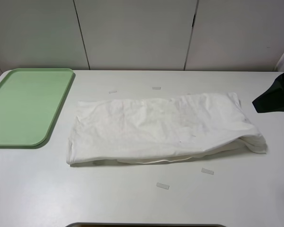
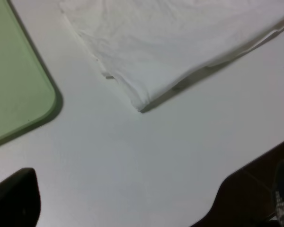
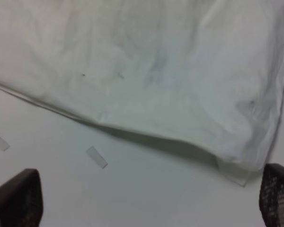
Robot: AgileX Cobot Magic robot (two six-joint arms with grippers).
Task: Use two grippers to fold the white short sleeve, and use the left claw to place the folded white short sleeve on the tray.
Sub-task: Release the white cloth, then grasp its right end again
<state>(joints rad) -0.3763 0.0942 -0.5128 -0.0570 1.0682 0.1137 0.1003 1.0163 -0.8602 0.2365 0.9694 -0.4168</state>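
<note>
The white short sleeve point(image 1: 161, 128) lies folded into a long wrinkled band across the middle of the table. Its corner shows in the left wrist view point(image 2: 180, 42) and its bunched end in the right wrist view point(image 3: 146, 66). The pale green tray point(image 1: 26, 106) sits empty at the far left and also shows in the left wrist view point(image 2: 14, 80). My left gripper point(image 2: 146, 208) is open and empty above bare table near the shirt's front left corner. My right gripper point(image 3: 146, 203) is open and empty above the shirt's front right end; its arm point(image 1: 276, 96) shows at the right edge.
Small white paper strips lie on the table: two behind the shirt point(image 1: 156, 88) and two in front point(image 1: 207, 171), also in the right wrist view point(image 3: 96, 157). A dark edge point(image 1: 146, 225) runs along the table's front. White wall panels stand behind.
</note>
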